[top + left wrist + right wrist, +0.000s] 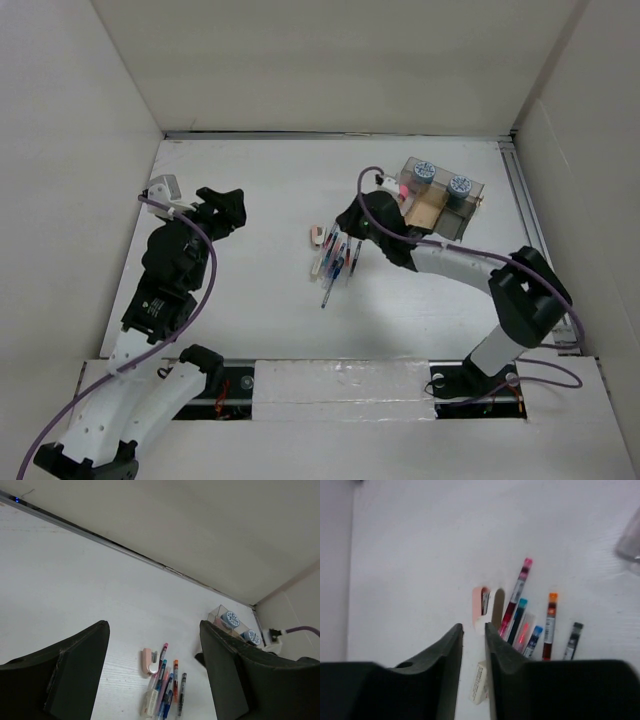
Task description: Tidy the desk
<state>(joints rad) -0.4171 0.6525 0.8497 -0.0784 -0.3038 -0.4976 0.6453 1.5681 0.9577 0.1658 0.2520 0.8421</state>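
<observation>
Right fingers [452, 665]: drawn close with only a slim gap between them, nothing gripped.
Right gripper [352, 228]: hung over the far end of the pen cluster [335, 262], between it and the clear compartment box [470, 212].
Under the tips: a white eraser [479, 682] showed through the gap; the pink-capped pen [517, 597] and what looked like a small pink stapler [481, 600] lay just beyond.
Left fingers [75, 675]: spread wide, empty.
Left gripper [222, 208]: raised and well apart from the clutter, facing it across the tabletop.
Desk [260, 180]: the white tabletop under both arms, with the pens, eraser and stapler loose at its middle and the box at the far right.
Task stage: judged early, since the loose items were not yet in the box.
Risk, crowding: the pens lay touching, so spread fingers coming down could catch two or roll the neighbours away.
Risk, approach: narrow fingers pressing down could skid the eraser instead of straddling it.
Risk, box: the right wrist sat near it, so a swing could nudge it.
</observation>
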